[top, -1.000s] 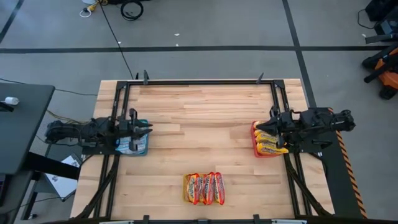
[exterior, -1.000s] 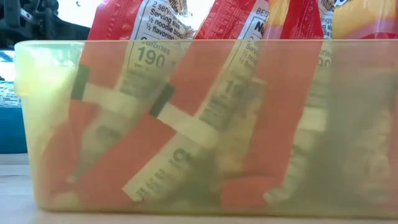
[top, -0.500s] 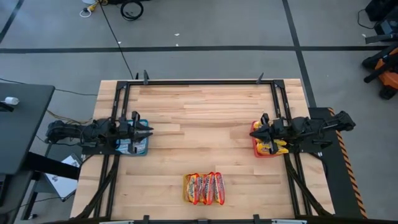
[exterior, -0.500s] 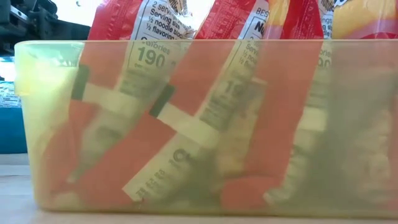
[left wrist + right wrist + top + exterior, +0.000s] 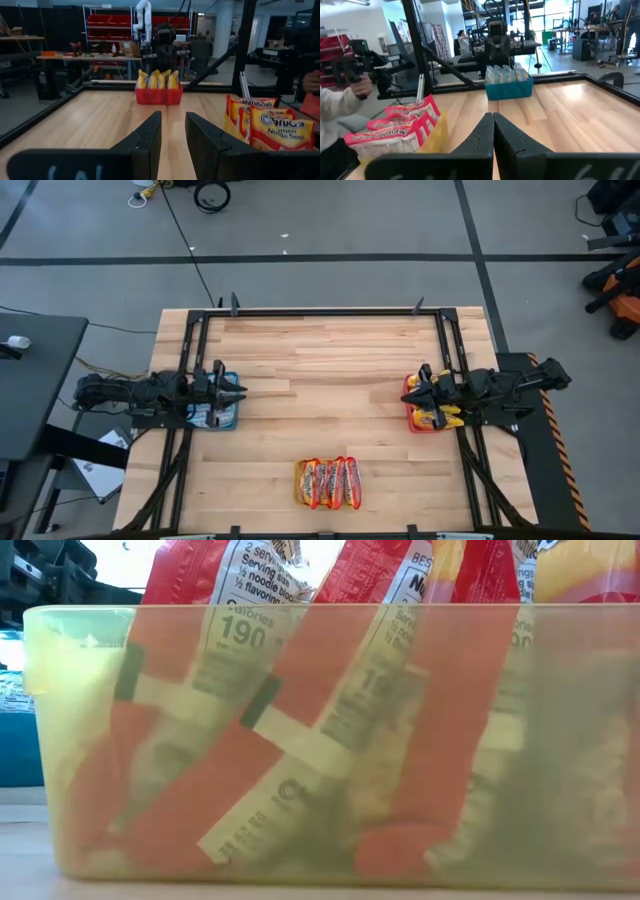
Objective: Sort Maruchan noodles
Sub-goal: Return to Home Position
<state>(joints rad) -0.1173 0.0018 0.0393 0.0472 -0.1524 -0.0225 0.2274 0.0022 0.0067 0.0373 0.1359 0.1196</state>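
Straightening out over the red bin [image 5: 158,96] of yellow packs [image 5: 158,79] in the last second, the right gripper [image 5: 493,116], fingers together, mirrors the left gripper [image 5: 173,116], fingers apart over the blue bin [image 5: 509,90]; with the red noodle packs [image 5: 328,483] in the yellow bin [image 5: 60,690], sorting looks done.

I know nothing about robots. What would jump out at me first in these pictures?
A yellow bin packed with upright red-orange packets fills the low view, at the table edge nearest that camera. A blue bin sits under the left gripper and a red bin under the right gripper. The grippers face each other across the wood, left open, right shut.
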